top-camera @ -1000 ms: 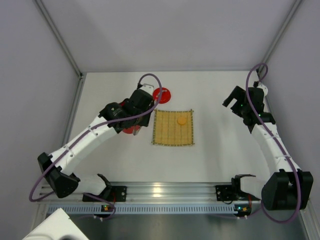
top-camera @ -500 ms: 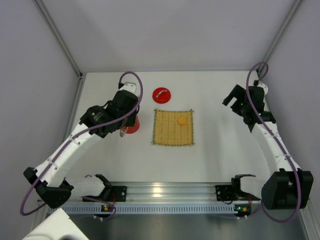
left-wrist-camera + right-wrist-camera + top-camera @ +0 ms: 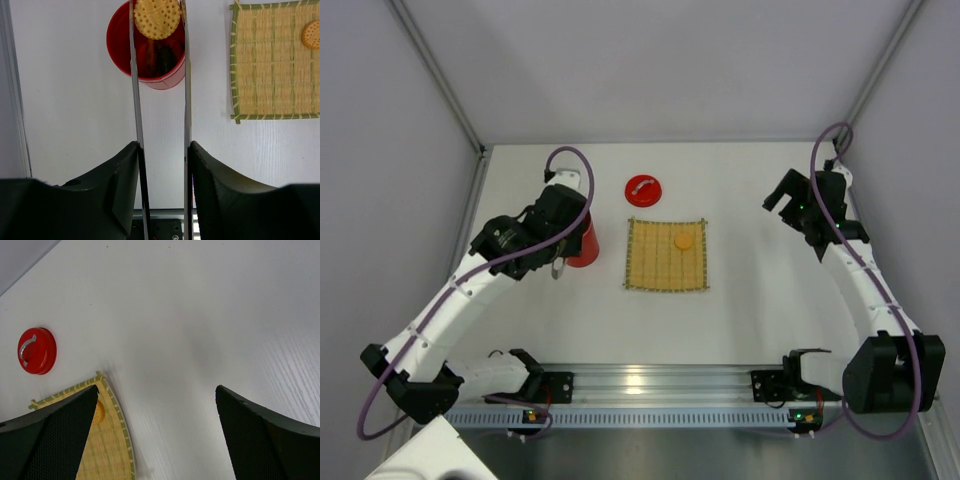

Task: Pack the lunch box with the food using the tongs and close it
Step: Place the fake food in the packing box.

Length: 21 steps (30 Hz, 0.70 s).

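As the left gripper (image 3: 161,150) grips them, tongs (image 3: 186,90) point toward lunch box (image 3: 117,42).

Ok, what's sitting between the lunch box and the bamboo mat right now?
Nothing. Between the lunch box and the bamboo mat there is only bare white table, as both the top view and the left wrist view show.

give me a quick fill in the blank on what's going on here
The tongs pinch a round cracker above the open red ___.
One round cracker lies on the bamboo ___.
The jaws of the right tool stand ___.
Missing: lunch box; mat; open.
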Each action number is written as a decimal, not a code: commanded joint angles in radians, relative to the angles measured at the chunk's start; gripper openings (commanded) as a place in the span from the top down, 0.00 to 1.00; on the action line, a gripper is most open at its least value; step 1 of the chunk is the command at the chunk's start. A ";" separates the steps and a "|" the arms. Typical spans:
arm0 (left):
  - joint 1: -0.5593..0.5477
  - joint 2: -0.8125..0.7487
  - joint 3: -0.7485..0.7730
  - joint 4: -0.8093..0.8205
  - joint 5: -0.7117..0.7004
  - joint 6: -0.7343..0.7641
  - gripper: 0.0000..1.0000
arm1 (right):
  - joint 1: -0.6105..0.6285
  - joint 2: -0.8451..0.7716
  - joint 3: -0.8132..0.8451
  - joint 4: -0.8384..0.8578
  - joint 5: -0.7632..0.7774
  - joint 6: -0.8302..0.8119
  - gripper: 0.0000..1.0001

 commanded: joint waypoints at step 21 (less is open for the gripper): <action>0.006 0.039 0.072 0.040 0.050 0.036 0.48 | 0.012 -0.008 0.036 0.048 0.002 -0.006 0.00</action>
